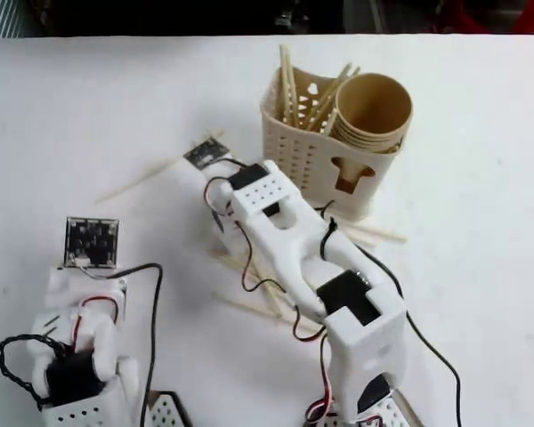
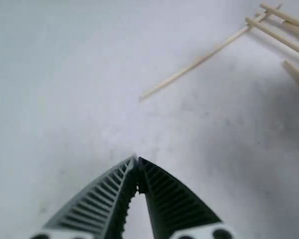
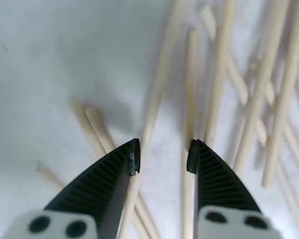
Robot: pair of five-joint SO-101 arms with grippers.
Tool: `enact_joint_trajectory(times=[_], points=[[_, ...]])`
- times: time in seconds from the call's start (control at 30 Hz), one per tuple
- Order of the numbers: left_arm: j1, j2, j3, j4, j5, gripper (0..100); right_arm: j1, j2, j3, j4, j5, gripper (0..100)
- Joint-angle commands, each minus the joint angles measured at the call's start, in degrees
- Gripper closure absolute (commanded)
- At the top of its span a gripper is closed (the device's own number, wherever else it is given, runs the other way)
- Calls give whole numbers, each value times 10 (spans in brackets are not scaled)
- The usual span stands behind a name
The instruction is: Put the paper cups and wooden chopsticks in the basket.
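Here we find the right gripper (image 3: 163, 154) poised low over a scatter of loose chopsticks (image 3: 219, 74) on the white table (image 3: 40, 45), its 2 ribbed fingers (image 3: 102, 186) parted by a moderate gap and clasping nothing. 1 chopstick (image 3: 154, 94) passes right by the tip of 1 finger, a 2nd chopstick (image 3: 191, 89) lies just inside the other tip, and the remainder fan out ahead of the tips, several crossing each other. In the high view, the right arm (image 1: 294, 240) stretches out over those sticks, and the basket (image 1: 298, 160) stands just beside its wrist end, on the side away from the left arm (image 1: 80, 356). Inside the basket we see a nested stack of paper cups (image 1: 372, 107), upright, with a bundle of chopsticks (image 1: 294, 89) leaning next to it. The left gripper (image 2: 137, 160) sits well apart from the basket, above bare table; its fingers (image 2: 97, 204) are closed tip to tip with nothing between them. A lone chopstick (image 2: 199, 59) lies ahead of its tips, not touching them, and the ends of a few more lie farther off to 1 side.
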Motion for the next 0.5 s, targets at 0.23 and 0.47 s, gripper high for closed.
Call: enact_joint_trajectory(times=[0.23, 0.47], points=[[-4, -5, 0, -13, -7, 976, 12, -24, -52, 16, 4, 786], [-4, -5, 0, -14, -7, 976, 15, -25, -53, 0, 10, 786]])
